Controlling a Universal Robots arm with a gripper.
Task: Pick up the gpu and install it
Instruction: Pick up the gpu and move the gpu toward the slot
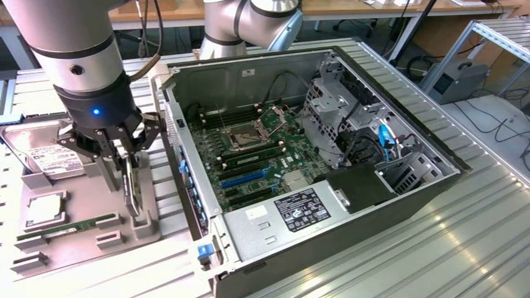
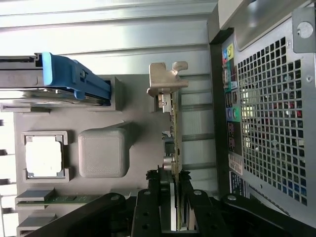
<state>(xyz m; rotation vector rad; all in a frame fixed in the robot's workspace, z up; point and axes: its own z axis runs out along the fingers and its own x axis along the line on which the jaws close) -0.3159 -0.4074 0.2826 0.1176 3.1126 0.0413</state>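
- Your claw [image 1: 124, 186] hangs over the grey parts tray [image 1: 91, 248], on the exterior view's left, beside the open computer case [image 1: 398, 186].
- Its two fingers [image 2: 157, 197] stand one on each side of the gpu [image 2: 173, 123] and press against its faces, so it is clamped on the card.
- The gpu [image 1: 133, 202] stands on its edge at the tray's upright holder, close to the side of the tray nearest the case.
- You cannot tell whether the card has left the holder or still sits in it.
- From the wrist, you see the card edge-on, with its silver bracket [image 2: 167, 79] at the end farthest from the claw [image 2: 172, 173].
- On the tray [image 2: 138, 98], a hard drive [image 1: 49, 158], a processor chip [image 1: 46, 208] and a green RAM stick [image 1: 66, 226] lie in their own pockets, well apart from the gpu.
- The case lies on its side on the ridged metal tabletop [image 1: 463, 236], its motherboard [image 1: 248, 155] facing up.
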